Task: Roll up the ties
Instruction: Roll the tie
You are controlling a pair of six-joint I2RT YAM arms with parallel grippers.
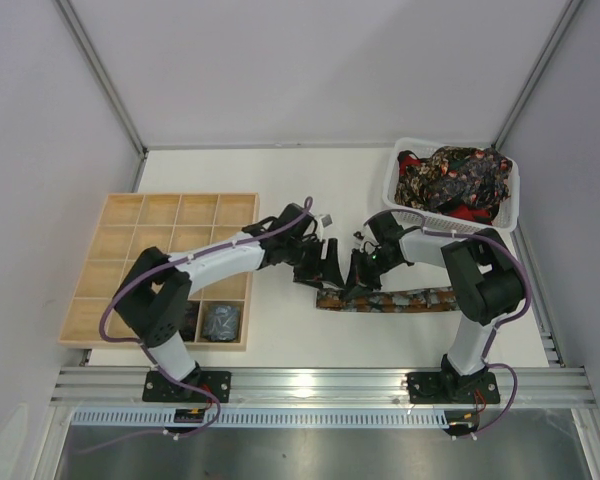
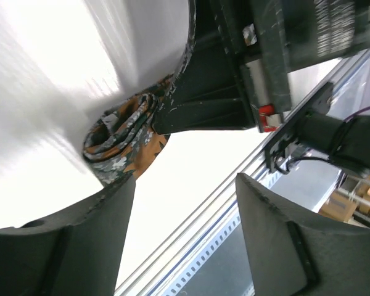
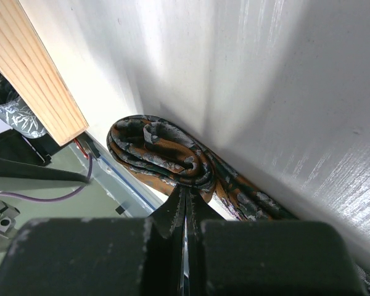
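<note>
Three cameras, one shared spot on the table (image 1: 280,175)

The top camera looks down from high behind the arm bases (image 1: 185,385), over everything. The wrist cameras sit low and very close, facing each other across the tie (image 1: 380,300): the left sees its coil (image 2: 120,142) before the near rail (image 2: 222,203), the right sees that coil (image 3: 160,151) before the wooden tray (image 3: 43,80).

Site type: robotics lab test cell. Indicators: left arm (image 1: 220,262) and right arm (image 1: 490,285) are bolted to an aluminium rail (image 1: 320,385) at the near edge of a white table (image 1: 310,190). Plain grey panels (image 1: 320,60) in metal posts (image 1: 100,70) enclose the table on three sides.
</note>
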